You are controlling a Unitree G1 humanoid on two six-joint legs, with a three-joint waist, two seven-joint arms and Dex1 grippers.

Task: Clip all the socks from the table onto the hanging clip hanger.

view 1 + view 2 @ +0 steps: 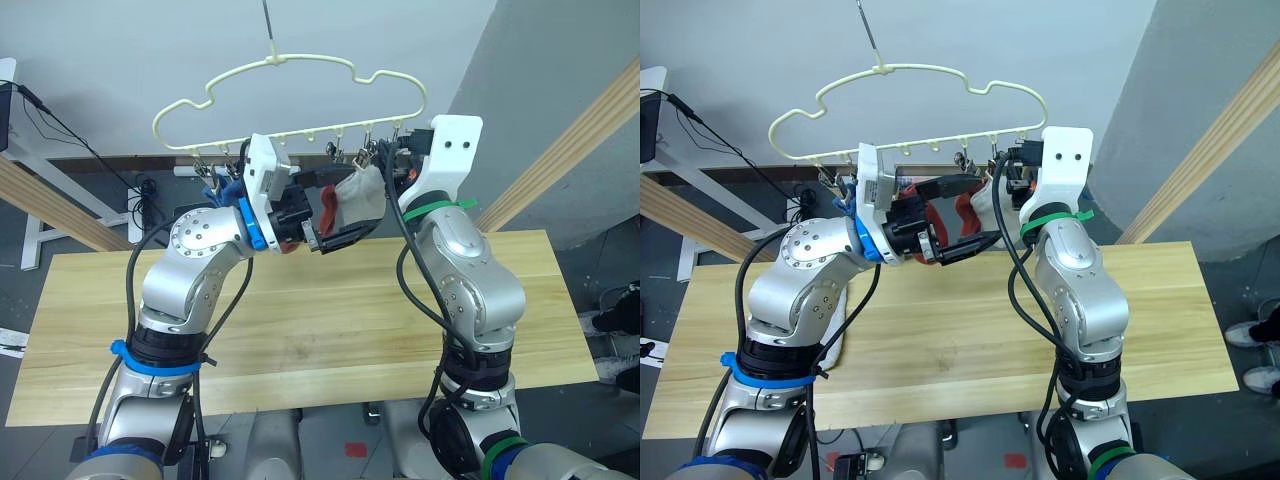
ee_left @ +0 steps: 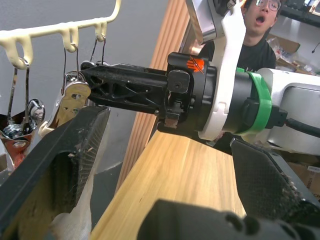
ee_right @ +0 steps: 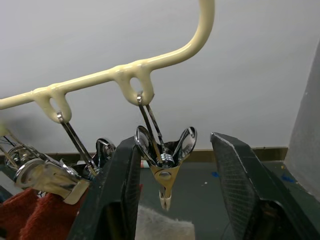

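The cream clip hanger (image 1: 300,62) hangs above the table (image 1: 330,330). My left gripper (image 1: 358,203) is raised under its row of clips and is open. A light grey sock (image 1: 366,190) hangs between its fingers and lies against one finger (image 2: 55,165). A rust red sock (image 1: 325,210) hangs from a clip just behind it, and blue fabric (image 1: 218,186) hangs further left. My right gripper (image 3: 172,142) is open, with one finger on each side of a metal clip (image 3: 164,165) whose tip sits just above the grey sock's (image 3: 165,227) edge.
Slanted wooden poles stand at the right (image 1: 575,145) and the left (image 1: 50,215) of the table. A white stand with cables (image 1: 60,190) is on the floor at the back left. A person (image 2: 260,35) stands beyond the table's right end.
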